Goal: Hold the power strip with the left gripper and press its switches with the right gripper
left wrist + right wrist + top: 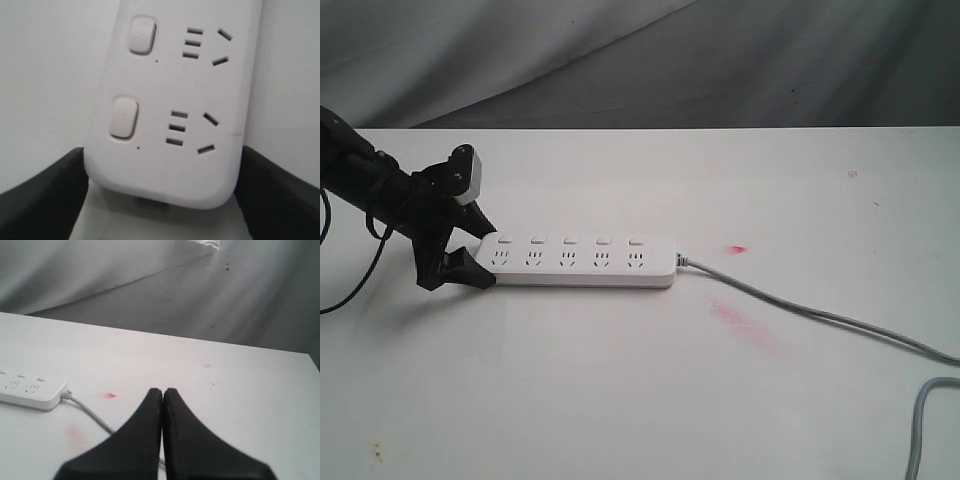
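The white power strip (580, 260) lies flat on the white table, its grey cord (820, 315) trailing off to the right. Five switches (570, 240) run in a row along its far side. My left gripper (485, 252) clamps the strip's left end, one black finger on each long side. In the left wrist view both fingers (50, 195) press the sides of the power strip (175, 100), and two switches (123, 117) show. My right gripper (162, 391) is shut on nothing, hanging over the table well right of the power strip (30, 387); it is out of the exterior view.
Red smudges (738, 248) mark the table right of the strip, a fainter one (745, 320) nearer. A second loop of grey cable (920, 430) lies at the front right corner. Grey cloth (720, 60) hangs behind the table's far edge.
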You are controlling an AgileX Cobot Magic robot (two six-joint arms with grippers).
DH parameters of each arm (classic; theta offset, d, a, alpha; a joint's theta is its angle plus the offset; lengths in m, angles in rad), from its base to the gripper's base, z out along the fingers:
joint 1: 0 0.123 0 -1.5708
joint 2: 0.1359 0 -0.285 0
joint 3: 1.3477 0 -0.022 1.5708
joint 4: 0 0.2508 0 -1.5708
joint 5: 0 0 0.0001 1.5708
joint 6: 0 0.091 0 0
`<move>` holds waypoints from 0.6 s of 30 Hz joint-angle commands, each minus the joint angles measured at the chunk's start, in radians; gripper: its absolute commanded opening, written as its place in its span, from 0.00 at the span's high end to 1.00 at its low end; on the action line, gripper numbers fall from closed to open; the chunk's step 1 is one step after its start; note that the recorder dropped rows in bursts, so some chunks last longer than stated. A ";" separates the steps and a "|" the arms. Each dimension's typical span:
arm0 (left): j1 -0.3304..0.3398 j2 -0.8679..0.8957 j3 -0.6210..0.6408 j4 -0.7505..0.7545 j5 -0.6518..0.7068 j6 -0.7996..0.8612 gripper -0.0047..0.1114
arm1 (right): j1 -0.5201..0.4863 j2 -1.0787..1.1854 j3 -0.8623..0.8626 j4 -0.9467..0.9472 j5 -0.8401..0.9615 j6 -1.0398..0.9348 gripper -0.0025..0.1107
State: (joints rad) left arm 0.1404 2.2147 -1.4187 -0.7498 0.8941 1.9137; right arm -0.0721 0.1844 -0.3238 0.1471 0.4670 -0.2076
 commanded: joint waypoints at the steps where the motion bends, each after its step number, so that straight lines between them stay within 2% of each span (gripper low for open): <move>1: 0.000 -0.002 -0.005 -0.008 -0.003 0.001 0.47 | -0.007 0.225 -0.227 0.001 0.140 0.006 0.98; 7: 0.000 -0.002 -0.005 -0.008 -0.003 0.001 0.47 | -0.007 0.524 -0.440 0.175 0.281 0.006 0.98; 9: 0.000 -0.002 -0.005 -0.008 -0.003 0.001 0.47 | 0.010 0.607 -0.482 0.206 0.277 0.006 0.98; 14: 0.000 -0.002 -0.005 -0.008 -0.003 0.001 0.47 | 0.155 0.784 -0.556 0.200 0.331 -0.012 0.98; 18: 0.000 -0.002 -0.005 -0.008 -0.003 0.001 0.47 | 0.259 0.942 -0.641 0.211 0.343 -0.140 0.98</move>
State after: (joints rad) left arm 0.1404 2.2147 -1.4187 -0.7498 0.8941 1.9137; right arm 0.1309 1.0391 -0.9053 0.3383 0.7952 -0.2624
